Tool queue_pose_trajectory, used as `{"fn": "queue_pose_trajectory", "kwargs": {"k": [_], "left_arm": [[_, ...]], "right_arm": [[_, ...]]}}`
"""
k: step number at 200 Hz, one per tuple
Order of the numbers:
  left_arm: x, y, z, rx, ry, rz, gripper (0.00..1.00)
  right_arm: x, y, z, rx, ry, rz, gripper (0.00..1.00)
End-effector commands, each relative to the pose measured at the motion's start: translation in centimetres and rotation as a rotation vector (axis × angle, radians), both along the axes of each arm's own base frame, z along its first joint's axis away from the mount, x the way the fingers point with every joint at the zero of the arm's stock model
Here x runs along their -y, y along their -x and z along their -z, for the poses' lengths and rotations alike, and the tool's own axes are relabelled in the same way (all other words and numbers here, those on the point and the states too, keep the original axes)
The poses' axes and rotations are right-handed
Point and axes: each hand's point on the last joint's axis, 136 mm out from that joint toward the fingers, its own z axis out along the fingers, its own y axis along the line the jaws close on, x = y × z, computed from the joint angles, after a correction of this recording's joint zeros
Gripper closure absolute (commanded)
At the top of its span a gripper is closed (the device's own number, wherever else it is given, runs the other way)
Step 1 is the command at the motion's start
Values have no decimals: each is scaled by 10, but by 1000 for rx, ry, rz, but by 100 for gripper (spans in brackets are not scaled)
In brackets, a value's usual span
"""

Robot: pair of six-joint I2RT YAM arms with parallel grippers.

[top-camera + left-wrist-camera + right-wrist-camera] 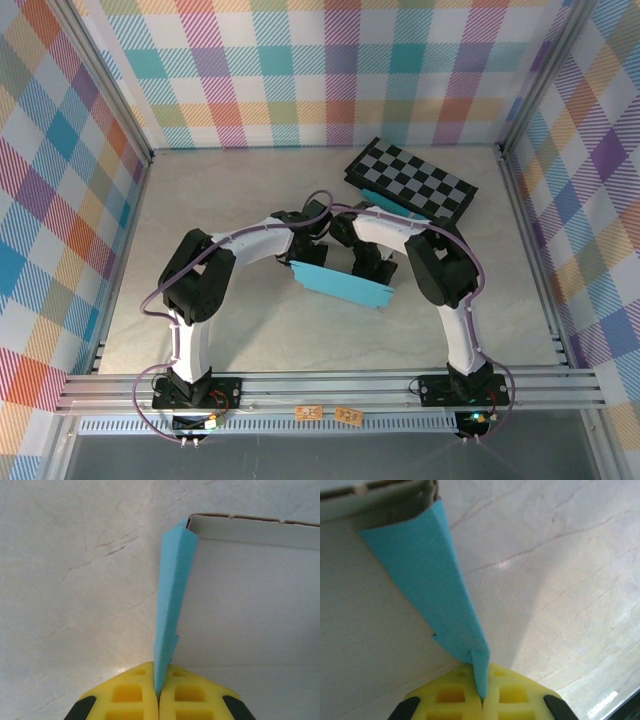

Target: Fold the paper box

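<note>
Box (340,282): half-formed, walls partly raised; ends clamped by left gripper (158,694) and right gripper (483,698); closure apparently outstanding.

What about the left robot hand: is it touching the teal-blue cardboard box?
Touching. The left wrist view shows the left hand clamped shut on a flap of the teal-blue cardboard box.

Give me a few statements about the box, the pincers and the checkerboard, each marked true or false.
1. The left pincer is shut on a teal flap of the paper box. True.
2. The right pincer hangs open. False: it is shut on a teal flap too.
3. The checkerboard lies at the far right of the table. True.
4. The box lies on the checkerboard. False: it is apart from it, held by both pincers.
</note>
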Motion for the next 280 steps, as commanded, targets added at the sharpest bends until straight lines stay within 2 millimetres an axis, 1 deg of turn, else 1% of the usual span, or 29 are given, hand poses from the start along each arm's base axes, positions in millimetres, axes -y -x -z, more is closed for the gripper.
{"fn": "queue_pose_trajectory", "kwargs": {"k": [1,11,32,56,107,127,150,174,191,207,224,232,245,252,280], "left_arm": [[-5,-8,-2,-2,-36,12,100],[-6,-11,-2,1,-40,28,100],[-4,-15,-4,15,-38,76,100],[-3,-18,-2,27,-52,129,100],[-5,-25,6,31,-79,166,100],[-7,-27,9,28,-84,166,100],[-7,-27,11,24,-87,169,100],[-6,-28,13,22,-86,169,100],[-6,-29,13,24,-87,169,100],[-5,-29,14,21,-85,170,100],[-6,-30,14,21,-89,167,100],[-6,-30,14,21,-90,169,100],[-5,-31,13,23,-88,167,100],[-5,-30,13,23,-89,168,100],[-5,-31,12,24,-86,168,100]], "right_arm": [[-14,10,6,-10,-59,91,100],[-15,7,1,8,-80,83,100],[-20,-2,-10,55,-142,60,87],[-25,-10,-23,97,-195,44,77],[-23,-25,-44,178,-284,17,64],[-15,-27,-47,200,-292,-8,58],[-4,-24,-50,227,-305,-26,53],[1,-20,-51,239,-334,-58,49],[-1,-21,-50,257,-365,-87,46],[-8,-26,-45,263,-423,-94,45],[-12,-30,-34,247,-447,-101,46],[-11,-31,-29,234,-439,-105,49],[-8,-32,-19,217,-425,-107,57],[-6,-33,-15,212,-418,-107,60],[1,-41,-9,217,-391,-128,63]]}}
